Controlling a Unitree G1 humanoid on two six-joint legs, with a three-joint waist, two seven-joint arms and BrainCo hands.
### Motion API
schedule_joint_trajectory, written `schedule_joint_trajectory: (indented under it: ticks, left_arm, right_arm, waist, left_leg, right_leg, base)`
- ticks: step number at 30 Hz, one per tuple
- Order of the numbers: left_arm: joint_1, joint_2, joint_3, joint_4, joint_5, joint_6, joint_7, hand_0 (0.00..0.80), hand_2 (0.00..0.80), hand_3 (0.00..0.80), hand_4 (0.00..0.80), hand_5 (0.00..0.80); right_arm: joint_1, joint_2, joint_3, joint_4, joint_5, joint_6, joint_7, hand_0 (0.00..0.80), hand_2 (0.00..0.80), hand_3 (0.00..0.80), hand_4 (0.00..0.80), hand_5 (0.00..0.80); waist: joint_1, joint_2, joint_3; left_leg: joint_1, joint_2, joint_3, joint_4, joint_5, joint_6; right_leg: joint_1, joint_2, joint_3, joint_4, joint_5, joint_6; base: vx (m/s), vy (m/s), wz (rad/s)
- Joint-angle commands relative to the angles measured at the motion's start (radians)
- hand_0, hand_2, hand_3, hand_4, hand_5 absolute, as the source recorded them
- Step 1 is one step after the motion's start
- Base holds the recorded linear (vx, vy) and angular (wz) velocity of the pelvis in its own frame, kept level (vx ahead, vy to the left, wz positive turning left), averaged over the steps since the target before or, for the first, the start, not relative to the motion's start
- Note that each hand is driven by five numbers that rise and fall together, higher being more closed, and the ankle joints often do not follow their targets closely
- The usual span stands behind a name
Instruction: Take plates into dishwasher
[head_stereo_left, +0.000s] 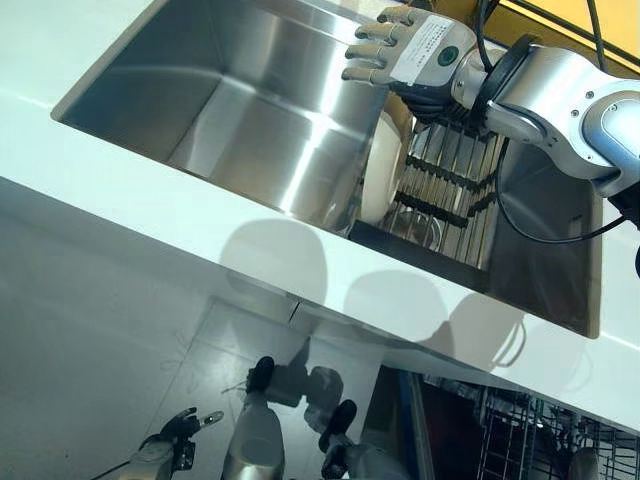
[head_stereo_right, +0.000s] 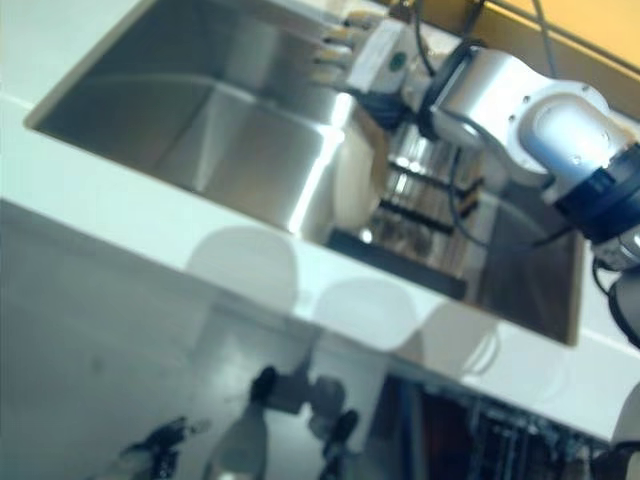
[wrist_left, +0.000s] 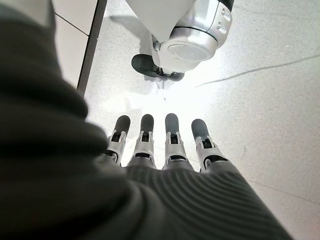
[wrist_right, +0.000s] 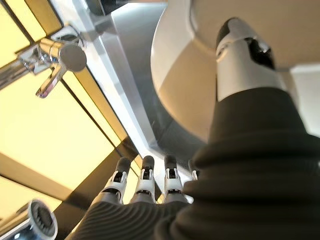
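While the left hand (head_stereo_left: 178, 432) hung low by the floor, well below the white counter (head_stereo_left: 150, 215) and far from the sink (head_stereo_left: 250, 100), we saw in its wrist view that its fingers (wrist_left: 170, 137) were straight and side by side, holding nothing. Taking the sink as our landmark and moving outward from the counter's near edge, we noted the dishwasher rack (head_stereo_left: 520, 425) showing under the counter, below the sink's right end. Inside the sink, at its right end, a dark wire rack (head_stereo_left: 445, 190) sat, and the white plate (head_stereo_left: 378, 165) stood on edge at the rack's left side. The plate's face was upright and turned sideways, so that its rim ran from the near side of the sink toward the far side. Over the far rim of the sink the right hand (head_stereo_left: 385, 50) reached in from the right, directly above the plate's top edge, so this arm was by far the nearer one. Its fingers (wrist_right: 145, 180) were stretched out and spread a little, pointing left across the sink, and they closed on nothing. In the right wrist view the thumb (wrist_right: 240, 47) lay over the plate's pale face; we could not tell whether it touched. We judged that the hand had to come down over the rim and pinch it.
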Motion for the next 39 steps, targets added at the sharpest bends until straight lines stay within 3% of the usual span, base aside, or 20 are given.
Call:
schedule_joint_trajectory:
  ticks: [1,16,26,28,30,31,39]
  left_arm:
    - [0.003,0.031,0.024,-0.017,-0.022,-0.027,0.006,0.0,0.0,0.0,0.0,0.0]
    - [-0.007,0.016,0.027,-0.002,-0.049,-0.048,0.002,0.0,0.0,0.0,0.0,0.0]
    - [-0.005,0.01,0.036,-0.003,-0.055,-0.063,-0.001,0.0,0.0,0.0,0.0,0.0]
    - [-0.006,0.008,0.038,-0.003,-0.056,-0.066,-0.005,0.0,0.0,0.0,0.0,0.0]
    - [-0.005,0.007,0.038,-0.003,-0.059,-0.07,-0.008,0.0,0.0,0.0,0.0,0.0]
    - [-0.004,0.008,0.04,-0.004,-0.06,-0.07,-0.011,0.0,0.0,0.0,0.0,0.0]
    - [-0.003,0.009,0.049,0.002,-0.057,-0.07,-0.018,0.0,0.0,0.0,0.0,0.0]
  right_arm:
    - [-0.091,-0.035,0.053,-0.029,-0.038,0.025,0.023,0.0,0.0,0.0,0.0,0.0]
    - [-0.022,-0.022,0.025,-0.064,-0.056,-0.04,0.083,0.0,0.0,0.0,0.0,0.0]
    - [0.02,-0.004,0.015,-0.107,-0.036,-0.046,0.135,0.0,0.0,0.0,0.0,0.0]
    - [0.028,0.002,0.012,-0.112,-0.039,-0.048,0.151,0.107,0.107,0.107,0.107,0.107]
    - [0.037,0.003,0.009,-0.118,-0.047,-0.051,0.176,0.505,0.505,0.505,0.505,0.505]
    - [0.042,0.003,0.01,-0.115,-0.051,-0.057,0.189,0.8,0.8,0.8,0.8,0.8]
    - [0.077,0.013,-0.008,-0.077,-0.082,-0.051,0.212,0.8,0.8,0.8,0.8,0.8]
  waist:
    - [0.024,-0.024,0.005]
    - [0.011,-0.025,0.016]
    - [0.018,-0.022,0.034]
    - [0.019,-0.021,0.037]
    - [0.019,-0.019,0.038]
    - [0.02,-0.019,0.039]
    - [0.019,-0.027,0.032]
  left_leg:
    - [0.011,-0.018,0.049,-0.007,-0.065,0.038]
    - [0.007,-0.014,0.064,-0.007,-0.062,0.038]
    - [0.003,-0.016,0.065,-0.007,-0.062,0.037]
    - [0.003,-0.016,0.065,-0.007,-0.062,0.038]
    - [0.001,-0.016,0.067,-0.007,-0.061,0.038]
    - [0.001,-0.016,0.067,-0.007,-0.061,0.038]
    - [0.01,-0.014,0.072,-0.007,-0.064,0.038]
  right_leg:
    - [-0.016,-0.03,0.0,0.021,0.036,0.08]
    - [-0.027,-0.03,0.008,0.024,0.04,0.08]
    - [-0.028,-0.029,0.008,0.022,0.039,0.078]
    - [-0.029,-0.03,0.007,0.022,0.039,0.077]
    - [-0.029,-0.032,0.007,0.022,0.039,0.077]
    - [-0.03,-0.032,0.007,0.022,0.039,0.078]
    - [-0.022,-0.033,0.007,0.02,0.04,0.078]
  base:
    - [0.0,0.0,0.0]
    - [0.0,0.0,0.0]
    - [0.0,0.0,0.0]
    - [0.0,0.0,0.0]
    - [0.0,0.0,0.0]
    - [0.0,0.0,0.0]
    - [0.004,0.002,-0.03]
